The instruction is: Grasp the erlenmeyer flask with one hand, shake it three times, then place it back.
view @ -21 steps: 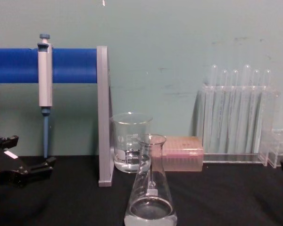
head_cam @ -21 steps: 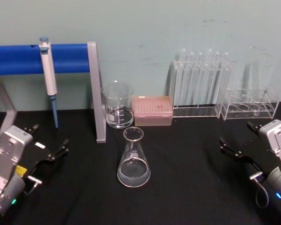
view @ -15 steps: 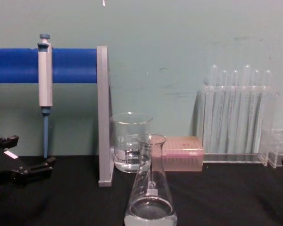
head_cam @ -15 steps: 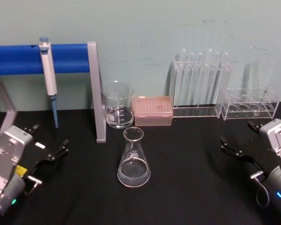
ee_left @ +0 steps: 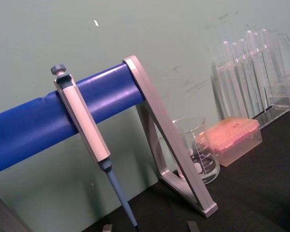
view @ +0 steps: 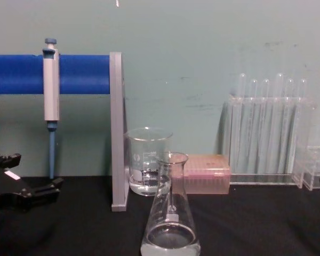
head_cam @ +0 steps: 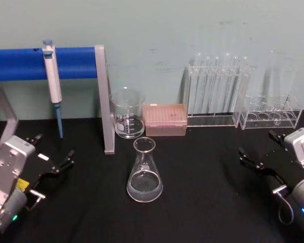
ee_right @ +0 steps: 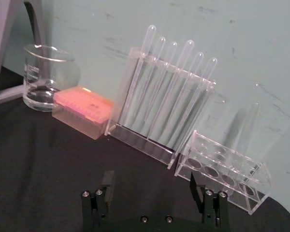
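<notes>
Over at the table's left edge, near the front corner, the left hand (head_cam: 54,145) hovers low with its black jaws spread wide, gripping nothing. Behind it, along the back edge, a pipette (head_cam: 52,81) hangs tip-down from a blue bar (head_cam: 20,63), and the bar ends at a grey upright post (head_cam: 104,101) standing on the black table (head_cam: 202,202). Just right of the post sits a glass beaker (head_cam: 127,114) with a little clear liquid in it. Now the one to watch: the erlenmeyer flask (head_cam: 144,172) stands upright in the middle of the table, in front of the beaker and apart from it, untouched, well clear of both hands. Behind it, to the right, a pink tip box (head_cam: 164,119) rests beside the beaker. Next along the back edge comes a clear rack of tall test tubes (head_cam: 218,96), then a lower clear rack (head_cam: 271,111) near the back right corner. At the right edge, the right hand (head_cam: 256,143) is released, jaws parted and empty, pointing in towards the centre.
</notes>
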{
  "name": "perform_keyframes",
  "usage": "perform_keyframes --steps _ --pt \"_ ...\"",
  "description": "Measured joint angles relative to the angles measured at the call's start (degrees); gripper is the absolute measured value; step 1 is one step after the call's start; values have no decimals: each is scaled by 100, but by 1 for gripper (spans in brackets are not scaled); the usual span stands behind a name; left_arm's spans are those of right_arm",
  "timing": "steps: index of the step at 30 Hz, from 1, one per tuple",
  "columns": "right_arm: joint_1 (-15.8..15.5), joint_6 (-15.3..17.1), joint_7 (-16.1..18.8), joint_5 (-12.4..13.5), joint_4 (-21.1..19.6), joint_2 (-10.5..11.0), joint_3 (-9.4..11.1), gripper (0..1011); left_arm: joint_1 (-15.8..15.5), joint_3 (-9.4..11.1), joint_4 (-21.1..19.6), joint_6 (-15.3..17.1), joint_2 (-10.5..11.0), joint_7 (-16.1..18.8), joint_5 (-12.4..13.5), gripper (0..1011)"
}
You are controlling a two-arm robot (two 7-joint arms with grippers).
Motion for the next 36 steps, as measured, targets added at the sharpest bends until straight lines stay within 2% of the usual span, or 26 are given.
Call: perform_keyframes --steps 8,11,16,17,19,22,26,36 --pt "-336 61 245 276 -488 121 263 1003 0 0 0 0 0 0 0 1001" --pt "-522 93 440 508 -736 166 385 1003 0 0 0 0 0 0 0 1001" --pt "-671 118 681 748 -922 183 487 1003 0 0 0 0 0 0 0 1001" --pt "-732 132 857 910 -1001 181 537 1002 0 0 0 0 0 0 0 1001" --pt "-746 137 915 964 -1019 176 550 1003 0 0 0 0 0 0 0 1001" --pt "-774 151 1177 1149 -1071 139 587 1003 0 0 0 0 0 0 0 1001" --pt "-748 153 1419 1237 -1073 96 584 1003 0 0 0 0 0 0 0 1001" --pt "-480 111 2035 1212 -838 -63 414 1003 0 0 0 0 0 0 0 1001"
